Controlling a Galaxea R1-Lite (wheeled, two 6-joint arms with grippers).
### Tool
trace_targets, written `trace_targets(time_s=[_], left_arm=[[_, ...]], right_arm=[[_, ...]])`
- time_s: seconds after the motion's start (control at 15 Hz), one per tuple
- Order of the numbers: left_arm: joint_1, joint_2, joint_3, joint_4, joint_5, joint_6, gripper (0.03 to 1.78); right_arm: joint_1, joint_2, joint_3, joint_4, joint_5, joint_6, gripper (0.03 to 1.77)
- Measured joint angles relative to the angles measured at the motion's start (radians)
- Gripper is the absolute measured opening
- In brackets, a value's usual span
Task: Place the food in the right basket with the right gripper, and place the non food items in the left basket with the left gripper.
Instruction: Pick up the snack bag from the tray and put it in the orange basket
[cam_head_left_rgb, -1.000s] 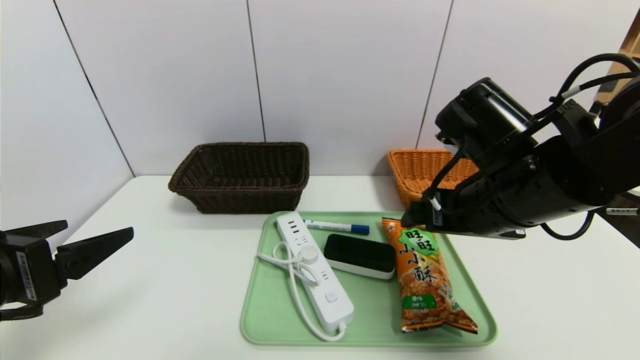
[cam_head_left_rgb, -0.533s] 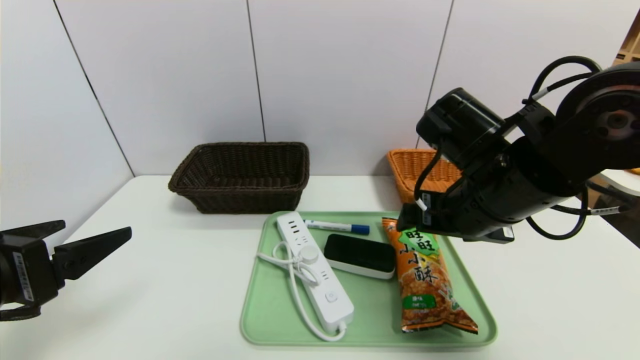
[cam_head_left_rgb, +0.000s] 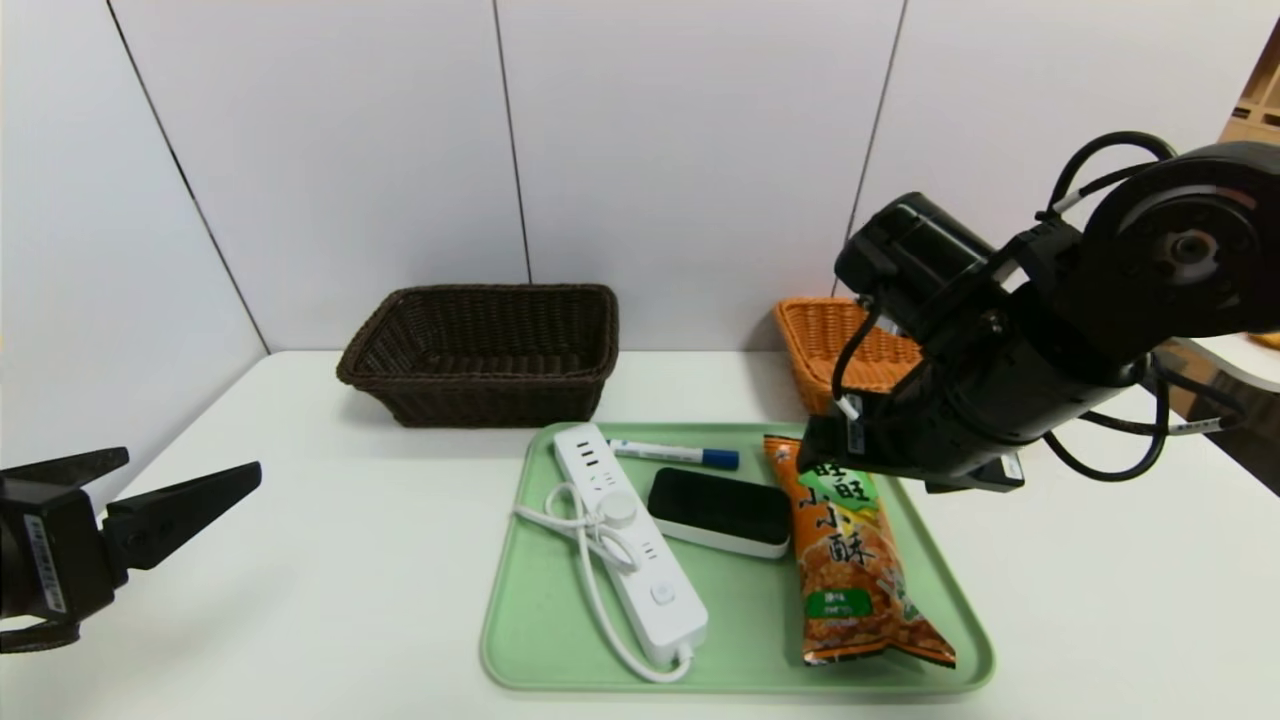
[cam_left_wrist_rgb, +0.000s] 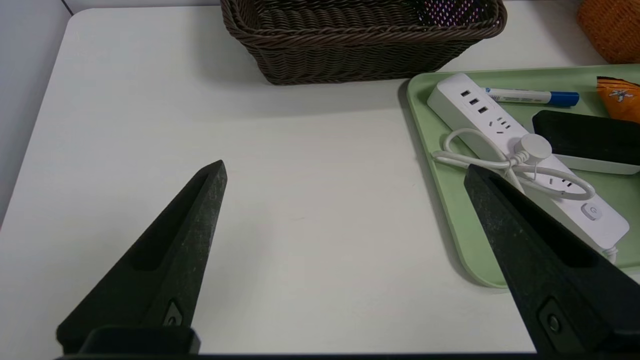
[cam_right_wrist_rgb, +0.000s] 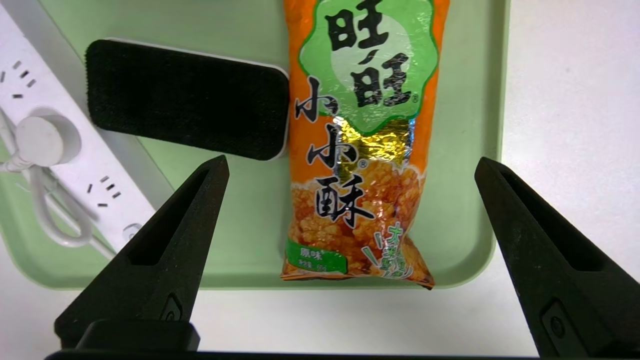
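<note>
The food, a long orange snack bag (cam_head_left_rgb: 850, 560) (cam_right_wrist_rgb: 360, 150), lies along the right side of a green tray (cam_head_left_rgb: 540, 620). Beside it lie the black-topped eraser (cam_head_left_rgb: 720, 505), the blue-capped marker (cam_head_left_rgb: 675, 455) and the white power strip (cam_head_left_rgb: 625, 530) with its coiled cord. My right gripper (cam_right_wrist_rgb: 350, 161) hangs open above the bag, one finger on each side and well clear of it. My left gripper (cam_head_left_rgb: 195, 462) (cam_left_wrist_rgb: 345, 167) is open over bare table left of the tray. The dark brown left basket (cam_head_left_rgb: 480, 395) and the orange right basket (cam_head_left_rgb: 840, 340) stand behind the tray.
The right arm (cam_head_left_rgb: 1000, 400) covers most of the orange basket in the head view. White wall panels rise close behind both baskets. The white table (cam_head_left_rgb: 350, 560) stretches between the left gripper and the tray.
The right arm has shifted only a little, keeping its gripper over the far end of the snack bag. The left gripper has barely moved. Nothing on the tray has shifted.
</note>
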Motion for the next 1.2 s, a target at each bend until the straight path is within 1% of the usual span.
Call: trace_targets(time_s=[0.13,0.6,0.87,1.0,1.13,1.2], left_arm=[[0.000,-0.003,0.003,-0.001,-0.001,0.000,1.69],[0.000,-0.004,0.009,0.000,-0.001,0.000,1.69],[0.000,-0.001,0.011,-0.001,-0.001,0.000,1.69],[0.000,0.008,0.015,-0.003,-0.001,-0.002,1.69],[-0.001,0.031,0.021,-0.019,-0.001,-0.004,1.69],[-0.008,0.045,0.024,-0.044,-0.006,-0.003,1.69]], right_arm=[[-0.015,0.009,0.006,0.000,0.000,0.000,1.70],[-0.024,0.041,0.030,-0.011,-0.001,-0.003,1.70],[-0.025,0.061,0.032,-0.060,-0.001,-0.010,1.70],[-0.025,0.069,0.036,-0.064,-0.001,-0.013,1.70],[-0.024,0.073,0.037,-0.065,-0.001,-0.018,1.71],[-0.023,0.076,0.038,-0.065,-0.001,-0.019,1.71]])
